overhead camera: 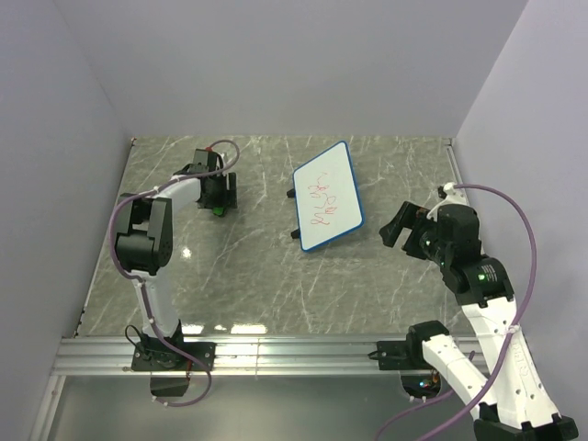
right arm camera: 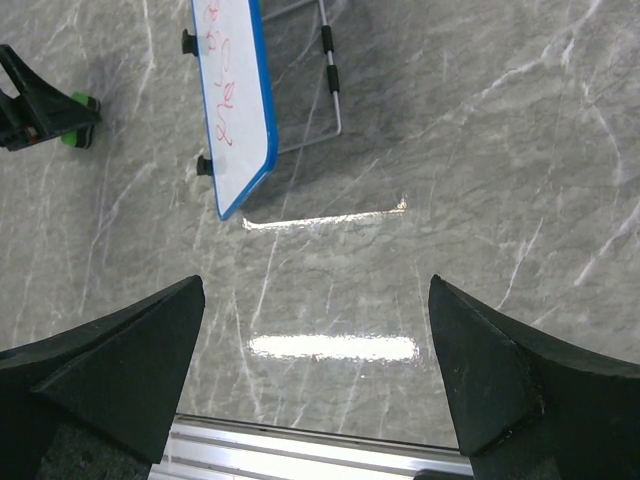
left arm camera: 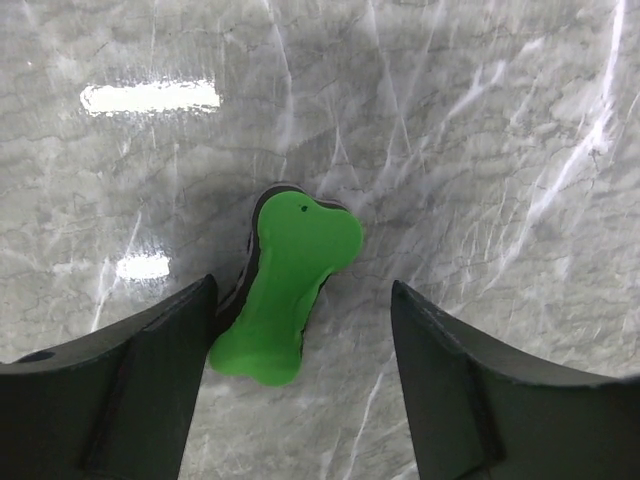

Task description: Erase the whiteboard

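Note:
The whiteboard (overhead camera: 327, 197) has a blue frame and red scribbles on its face. It stands tilted on the marble table at centre back, and it also shows in the right wrist view (right arm camera: 232, 90). The green bone-shaped eraser (left arm camera: 288, 290) lies flat on the table at back left (overhead camera: 218, 210). My left gripper (left arm camera: 302, 295) is open and low over the eraser. Its jaws stand on either side, with the eraser close to the left finger (left arm camera: 150, 380). In the top view it (overhead camera: 219, 196) is left of the board. My right gripper (overhead camera: 401, 227) is open and empty, right of the board (right arm camera: 315, 290).
A metal rail (overhead camera: 276, 354) runs along the table's near edge and also shows in the right wrist view (right arm camera: 300, 450). Grey walls close the back and both sides. The board's wire stand (right arm camera: 332, 90) sticks out behind it.

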